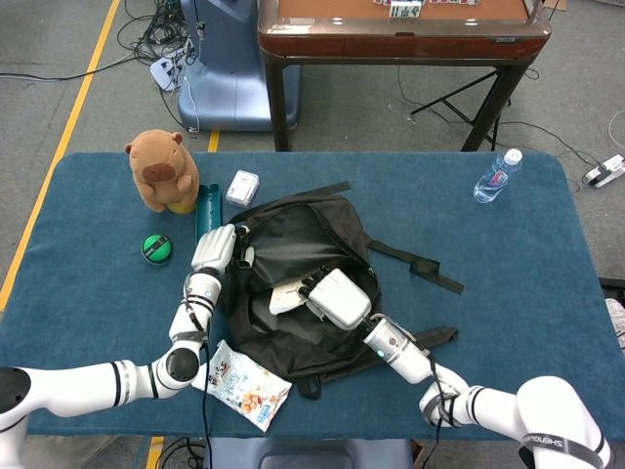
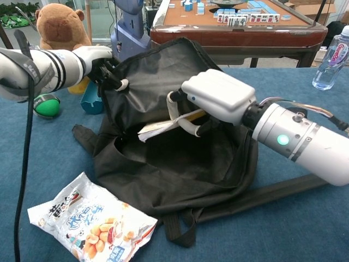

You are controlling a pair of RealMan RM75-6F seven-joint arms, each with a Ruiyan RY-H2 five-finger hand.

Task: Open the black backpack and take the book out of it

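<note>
The left hand point(image 2: 97, 56) grips the backpack's point(image 2: 163, 164) far left edge, arm stretched along the left, while the right hand point(image 2: 218, 98) pinches the book point(image 2: 158, 126), forearm angling in from the near right.

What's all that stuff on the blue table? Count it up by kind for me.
Backpack: 1
Book: 1
Snack bag: 1
Plush capybara: 1
Water bottle: 1
Green round object: 1
Teal container: 1
Small white box: 1
Total: 8
</note>
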